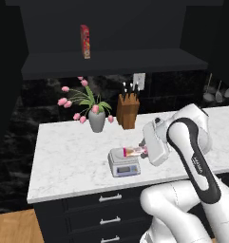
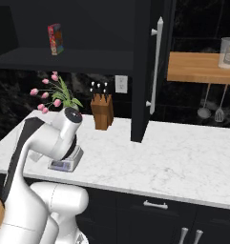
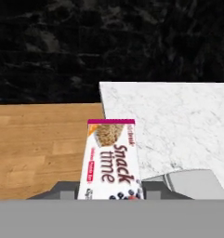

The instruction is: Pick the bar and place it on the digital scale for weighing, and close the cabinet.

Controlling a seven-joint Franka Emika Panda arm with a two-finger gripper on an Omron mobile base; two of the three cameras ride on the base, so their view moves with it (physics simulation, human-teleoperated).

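Left base view, catalogued from left to right: we noted a vase of pink tulips (image 1: 90, 114) toward the back of the white marble counter (image 1: 63, 156), with a wooden knife block (image 1: 128, 110) just beside it on the right. Above these, a tall red box (image 1: 85, 41) stood upright on the open shelf of the cabinet (image 1: 111, 61). Nearer the front edge sat the digital scale (image 1: 123, 162), its display facing outward. Over its platform we recorded the bar (image 1: 134, 151), held flat and clamped at one end by the gripper (image 1: 145, 151), whose jaws were pressed together on the packet. We judged that grip on the end was meant to leave the bar's length free to settle on the platform. Whether the bar already touched the scale we could not tell. Farther right in the right base view, a cabinet door (image 2: 147, 66) stood swung out over the counter, so we judged the closing step not yet done.
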